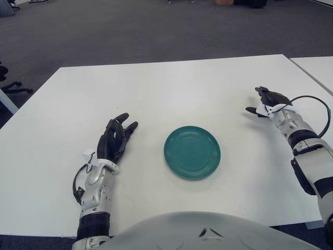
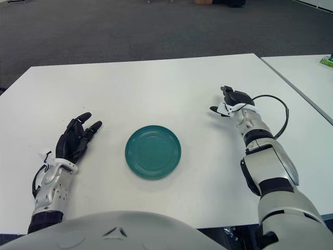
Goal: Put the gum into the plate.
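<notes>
A round teal plate [image 1: 192, 152] lies on the white table [image 1: 171, 88], a little right of centre, with nothing on it. No gum shows in either view. My left hand [image 1: 117, 136] is to the left of the plate, palm down, its dark fingers spread and holding nothing. My right hand [image 1: 264, 100] is over the table's right side, beyond and to the right of the plate. Its fingers are loosely extended and I see nothing in them.
A second white table [image 1: 317, 67] adjoins at the right, separated by a narrow gap. A small green item [image 2: 327, 61] shows on it at the picture's edge. A black cable [image 1: 318, 102] loops beside my right wrist. Grey carpet lies beyond the far edge.
</notes>
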